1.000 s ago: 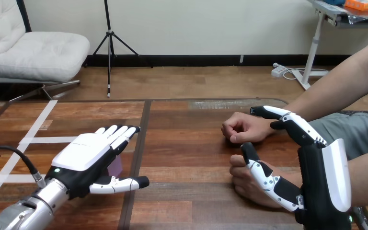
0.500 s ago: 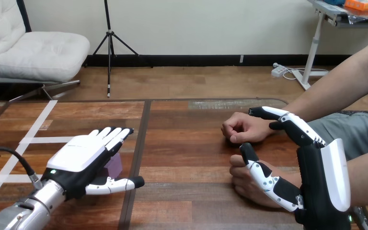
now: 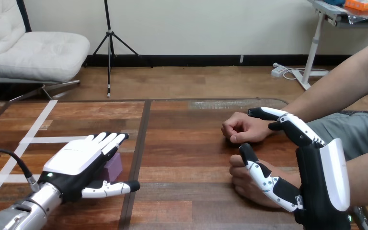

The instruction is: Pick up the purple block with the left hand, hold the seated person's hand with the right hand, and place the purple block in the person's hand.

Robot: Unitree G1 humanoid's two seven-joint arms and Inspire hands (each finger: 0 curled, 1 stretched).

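Note:
A purple block lies on the wooden table at the left, partly hidden under my left hand. That hand hovers over the block with straight fingers and its thumb stretched out in front of the block. At the right, my right hand stands on edge, open, its thumb lying over the person's lower hand, which rests on the table. Its fingers reach past the wrist of the person's upper hand, a loose fist on the table.
White tape lines cross the table's left part. A dark seam runs front to back just right of the block. The person's forearms come in from the right edge.
My left hand has drawn back toward me and sunk lower over the purple block, showing more of it. My right hand and the person's hands have stayed put.

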